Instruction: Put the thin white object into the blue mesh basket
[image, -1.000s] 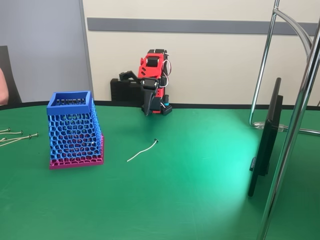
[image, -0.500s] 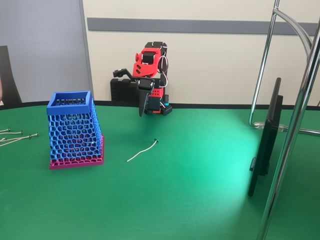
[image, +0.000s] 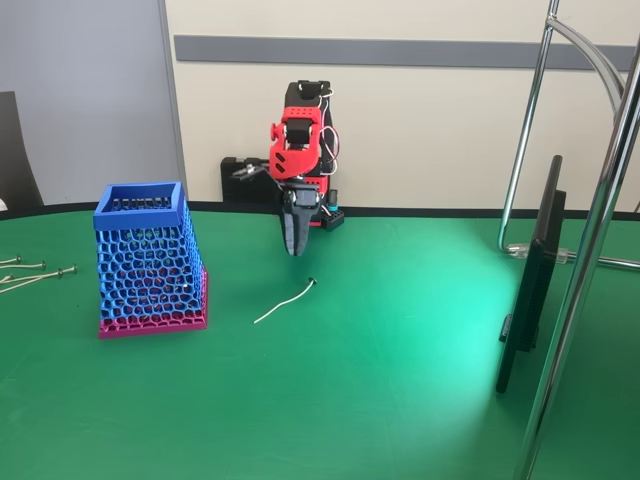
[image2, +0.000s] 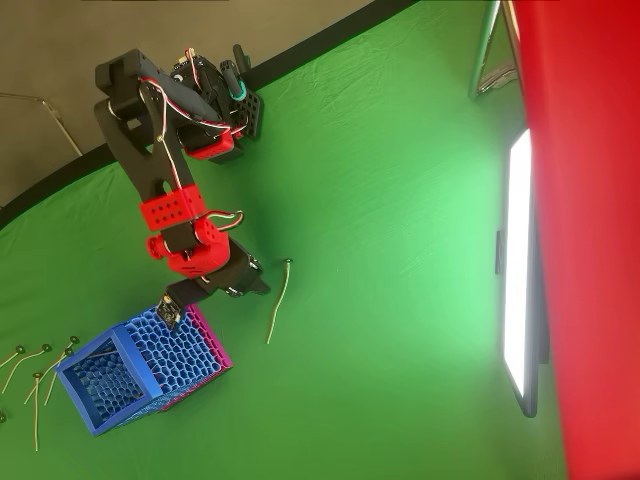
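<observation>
Overhead view shows green felt table (image2: 400, 200) under bright light.

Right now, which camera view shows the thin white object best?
The overhead view: the thin white object lies fully exposed on the green table, its whole curve and dark tip visible, beside the gripper. The fixed view shows the strip foreshortened at a low angle, smaller, right of the blue mesh basket.
</observation>
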